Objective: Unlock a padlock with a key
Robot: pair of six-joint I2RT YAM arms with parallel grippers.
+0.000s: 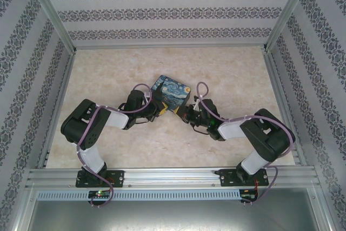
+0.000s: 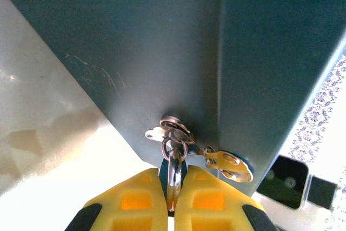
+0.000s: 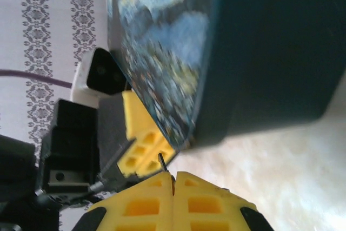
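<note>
Now, left arm (image 1: 89, 125): elbow bent, reaching in to box (image 1: 172, 91) front.
Left gripper (image 2: 173, 190): clamped on padlock (image 2: 174, 167) hanging at hasp (image 2: 230, 163).
Right gripper (image 3: 173, 179): closed, pinching key (image 3: 161, 162) beside box corner.
Box: lid down, contents hidden.

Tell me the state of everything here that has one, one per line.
box, lid shut, hasp fastened
padlock, shackle threaded through hasp, body clamped
key, pinched, tip free, not inserted
left gripper, shut on the padlock
right gripper, shut on the key
</note>
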